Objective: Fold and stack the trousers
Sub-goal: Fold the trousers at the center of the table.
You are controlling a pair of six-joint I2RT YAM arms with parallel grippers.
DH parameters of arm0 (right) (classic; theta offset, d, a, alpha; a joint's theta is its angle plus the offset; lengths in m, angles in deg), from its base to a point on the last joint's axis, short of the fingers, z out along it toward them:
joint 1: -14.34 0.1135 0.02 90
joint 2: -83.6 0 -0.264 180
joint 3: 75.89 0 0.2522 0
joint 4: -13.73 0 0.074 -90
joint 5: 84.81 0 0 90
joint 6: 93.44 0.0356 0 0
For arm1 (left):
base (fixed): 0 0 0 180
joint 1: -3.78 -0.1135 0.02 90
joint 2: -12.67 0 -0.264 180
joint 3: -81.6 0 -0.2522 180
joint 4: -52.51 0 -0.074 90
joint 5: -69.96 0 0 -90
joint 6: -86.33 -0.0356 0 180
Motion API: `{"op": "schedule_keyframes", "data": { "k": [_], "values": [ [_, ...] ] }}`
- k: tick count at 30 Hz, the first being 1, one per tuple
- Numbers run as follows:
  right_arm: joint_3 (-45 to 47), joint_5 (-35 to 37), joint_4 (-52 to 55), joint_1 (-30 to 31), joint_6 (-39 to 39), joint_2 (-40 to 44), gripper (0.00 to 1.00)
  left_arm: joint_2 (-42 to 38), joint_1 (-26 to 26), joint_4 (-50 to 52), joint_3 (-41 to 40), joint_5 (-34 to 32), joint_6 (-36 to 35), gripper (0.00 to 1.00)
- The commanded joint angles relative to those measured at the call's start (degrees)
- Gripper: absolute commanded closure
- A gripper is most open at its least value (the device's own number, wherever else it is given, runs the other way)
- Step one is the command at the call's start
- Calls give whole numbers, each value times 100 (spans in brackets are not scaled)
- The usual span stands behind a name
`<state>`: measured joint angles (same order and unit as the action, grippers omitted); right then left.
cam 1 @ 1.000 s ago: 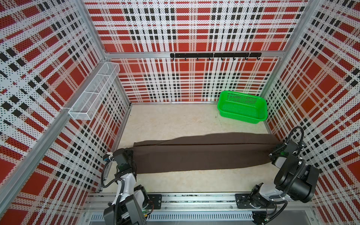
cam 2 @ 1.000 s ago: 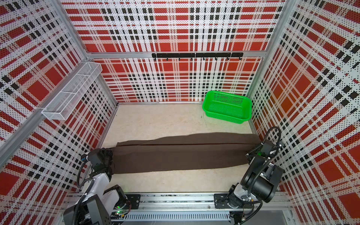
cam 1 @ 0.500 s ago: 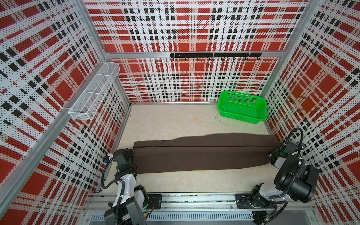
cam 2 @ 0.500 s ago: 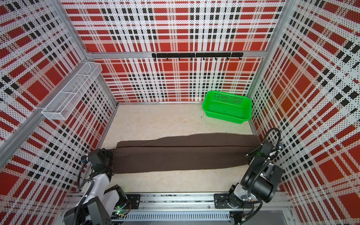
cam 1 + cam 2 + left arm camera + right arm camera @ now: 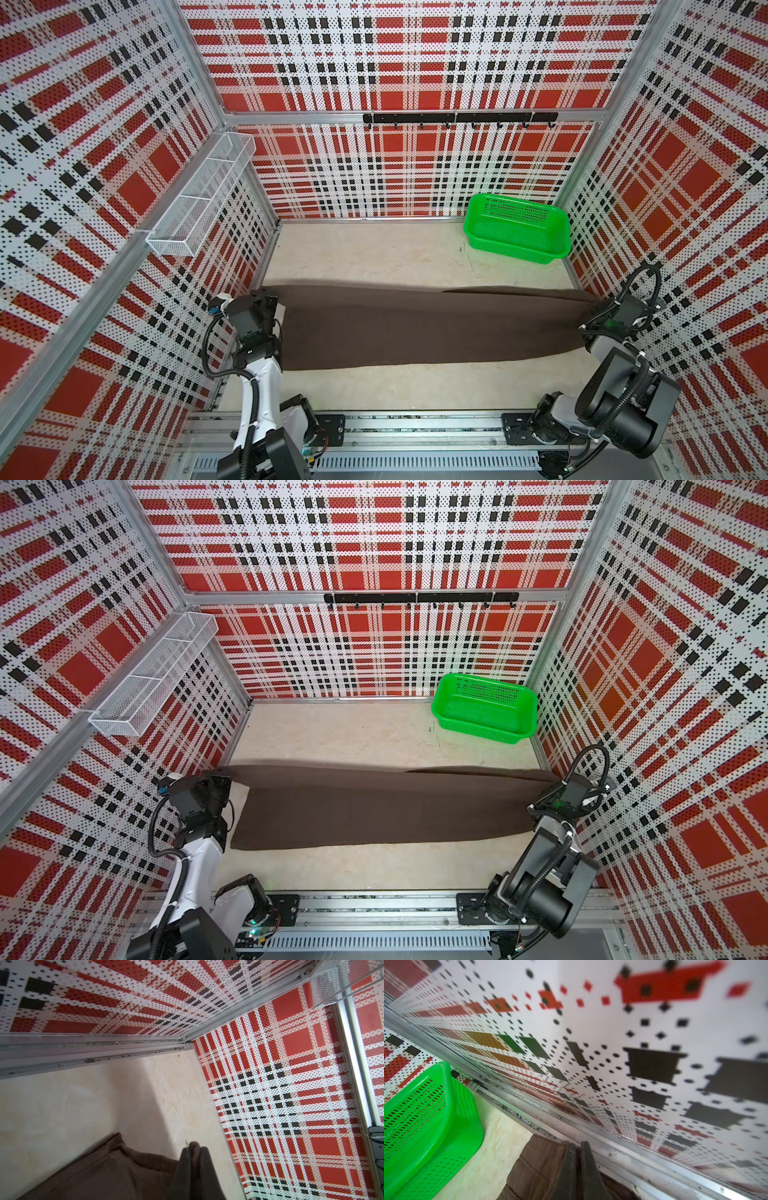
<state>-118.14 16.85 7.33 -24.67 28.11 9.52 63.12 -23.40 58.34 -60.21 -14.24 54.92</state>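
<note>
The plaid pegboard walls [image 5: 415, 62] enclosed the beige tabletop [image 5: 374, 253]. The trousers [image 5: 415, 328] stretched across the tabletop's near half, their far edge held up off the table. They formed a long dark brown band that ran almost from the left wall to the right wall, and a second layer's edge showed along the far side toward the right. The green basket [image 5: 515, 249] stood in the far right corner, well apart from the cloth. A white wire shelf [image 5: 199, 199] hung on the left wall. The left fingers [image 5: 182, 1172] were closed on the band's far left corner, with a lip of brown fabric pinched between them in the left wrist view. The right fingers [image 5: 588, 1167] were likewise closed on the far right corner, just beside the aluminium rail [image 5: 623, 1147] at the foot of the wall, with brown cloth nipped between them.
</note>
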Motion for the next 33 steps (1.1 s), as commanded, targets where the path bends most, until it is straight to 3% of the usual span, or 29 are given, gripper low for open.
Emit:
{"op": "schedule_keyframes", "data": {
  "k": [1,13,20,28,33],
  "values": [
    [146,538,-95,-141,-282,2,100,-142,-51,86,-300,-272,-115,100],
    [335,780,-344,-142,-606,-457,99,-327,-40,283,-1087,-650,-41,100],
    [353,867,-254,-137,-577,-297,86,-378,-50,359,-1210,-686,-18,99],
    [415,1106,-148,-139,-382,-101,60,-344,-94,650,-927,-651,-61,41],
    [262,1079,190,-136,-214,285,43,-287,-120,1199,-221,-643,-459,26]
  ]
}}
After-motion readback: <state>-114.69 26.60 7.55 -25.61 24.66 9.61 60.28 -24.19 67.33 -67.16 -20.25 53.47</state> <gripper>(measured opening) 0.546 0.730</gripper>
